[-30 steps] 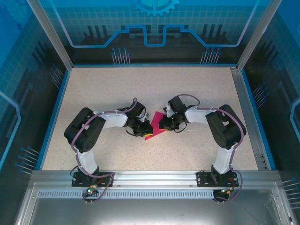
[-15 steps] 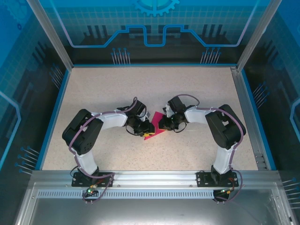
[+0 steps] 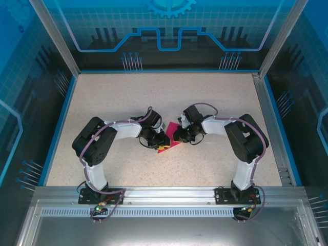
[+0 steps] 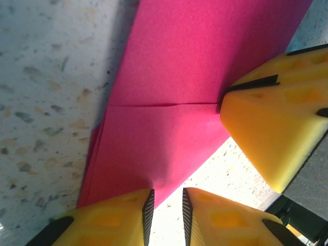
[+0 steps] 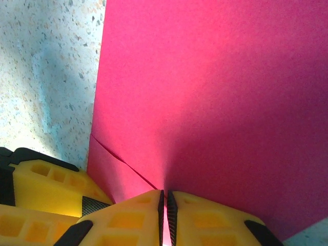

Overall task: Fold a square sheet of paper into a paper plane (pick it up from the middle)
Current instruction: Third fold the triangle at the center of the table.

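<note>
**Early folds in, the dart shape yet to come**

On the left, the left claw [image 4: 168, 197] has its yellow fingers drawn close, with a narrow bright slit between them. A low corner of the sheet of paper [image 5: 205, 77] reaches into that slit and puckers slightly there. Whether the pads truly bite the paper cannot be told.

The magenta sheet lies between the two claws, about midway between the left and right edges of the bench [image 3: 128, 97] and somewhat closer to its near edge than its far one. A soft shadow on the speckled surface beside it suggests that part of it is raised off the bench. A straight fold line crosses it, and doubled layers show along one side, so at least one fold appears to be made. From above it reads as an angular, pointed patch rather than a full square.

On the right, the right claw [image 5: 165, 202] has its fingers pressed almost together, pinching the sheet at the spot where the fold line ends.

As a judgement, the task is in its early to middle part. The paper is on the bench and creased, but the narrow kite outline with a centre crease is not there yet. The nose and wing folds are probably left to do.
</note>
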Robot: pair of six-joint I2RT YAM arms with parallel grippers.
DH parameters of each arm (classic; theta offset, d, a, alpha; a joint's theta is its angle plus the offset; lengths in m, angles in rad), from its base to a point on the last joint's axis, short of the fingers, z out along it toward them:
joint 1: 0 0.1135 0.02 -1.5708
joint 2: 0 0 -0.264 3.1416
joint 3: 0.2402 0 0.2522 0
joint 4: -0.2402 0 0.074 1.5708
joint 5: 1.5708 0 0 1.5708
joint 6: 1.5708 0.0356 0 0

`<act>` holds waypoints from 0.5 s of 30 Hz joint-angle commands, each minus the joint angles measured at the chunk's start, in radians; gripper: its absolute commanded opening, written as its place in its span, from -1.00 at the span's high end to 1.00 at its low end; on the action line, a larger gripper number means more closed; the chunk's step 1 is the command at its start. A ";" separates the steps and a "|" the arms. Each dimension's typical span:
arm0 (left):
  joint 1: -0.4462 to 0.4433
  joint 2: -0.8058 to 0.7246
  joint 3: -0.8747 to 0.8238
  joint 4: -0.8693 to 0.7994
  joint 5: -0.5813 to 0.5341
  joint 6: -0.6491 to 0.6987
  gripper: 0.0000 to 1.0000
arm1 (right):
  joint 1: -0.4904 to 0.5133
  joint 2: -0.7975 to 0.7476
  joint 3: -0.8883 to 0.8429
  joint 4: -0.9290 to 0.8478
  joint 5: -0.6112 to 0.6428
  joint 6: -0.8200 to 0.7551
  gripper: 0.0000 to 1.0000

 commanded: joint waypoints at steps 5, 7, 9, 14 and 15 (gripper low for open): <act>-0.014 0.013 -0.030 -0.091 -0.102 0.032 0.49 | 0.009 0.037 -0.014 -0.087 0.085 -0.019 0.71; -0.014 0.002 -0.033 -0.102 -0.106 0.038 0.51 | 0.008 0.039 -0.013 -0.089 0.084 -0.019 0.71; -0.014 -0.013 -0.042 -0.107 -0.111 0.042 0.52 | 0.008 0.039 -0.013 -0.089 0.085 -0.021 0.70; -0.013 -0.043 -0.067 -0.115 -0.124 0.048 0.52 | 0.006 0.043 -0.005 -0.088 0.085 -0.021 0.71; -0.013 -0.048 -0.071 -0.114 -0.126 0.043 0.52 | 0.006 0.044 -0.004 -0.089 0.084 -0.021 0.71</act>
